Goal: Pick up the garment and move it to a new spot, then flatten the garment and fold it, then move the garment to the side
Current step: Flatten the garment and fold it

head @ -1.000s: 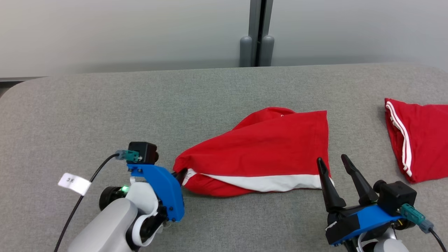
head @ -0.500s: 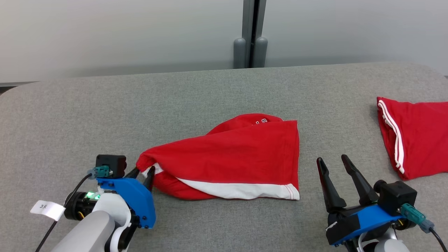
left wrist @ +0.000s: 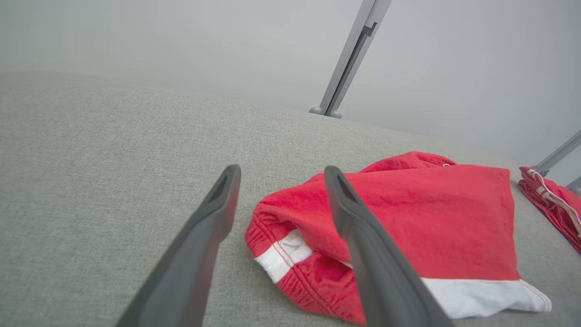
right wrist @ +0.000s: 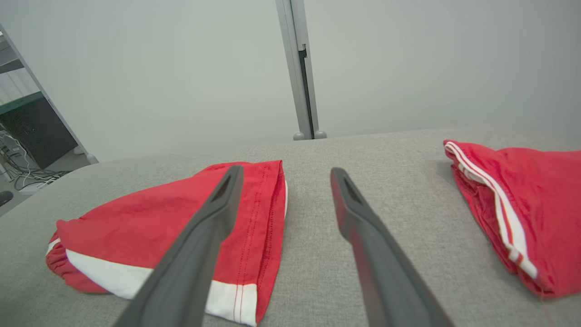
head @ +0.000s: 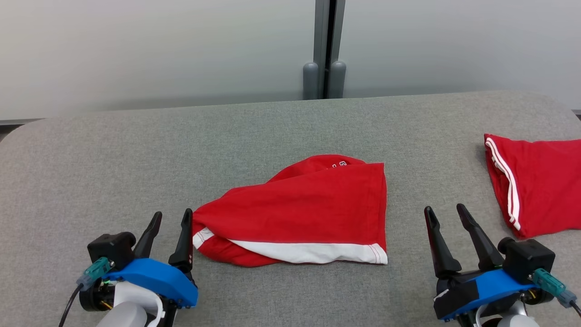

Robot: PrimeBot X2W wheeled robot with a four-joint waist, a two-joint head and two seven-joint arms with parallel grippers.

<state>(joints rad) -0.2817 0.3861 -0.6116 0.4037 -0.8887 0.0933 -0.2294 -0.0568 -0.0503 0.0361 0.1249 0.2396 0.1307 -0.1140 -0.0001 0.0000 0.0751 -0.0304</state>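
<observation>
**Hands off, set to flatten**

Looking at the red garment (head: 299, 218), lying slack mid-bench, nearer the front edge of the bench (head: 136, 150) than the back, doubled over on itself with the white band (head: 308, 252) along the front. Nothing gripped on either side. Spread wide at the left gripper (head: 172, 212), drawing back just beside the cloth's bunched left end, touching or a hair apart, hard to call. Spread wide too at the right gripper (head: 444, 208), off the hemmed right corner with bare bench between.

Looks like flattening time. Best to come in low and pinch one front corner per side. At the bunched, curled-under left end, take a firm bite of the gathered edge and not just the top layer. Then draw outward, both sides together and evenly, to pull out that diagonal fold across the top. Worth skimming the padding with the fingertips rather than digging in.

Now for room. Plenty of open bench to the left and toward the back edge. Tighter to the right, with a second red garment (head: 540, 186) lying against the right edge, so no wide sweep that way, or risk snagging both. Not much bench toward the front edge either; mind spilling cloth over it.
</observation>
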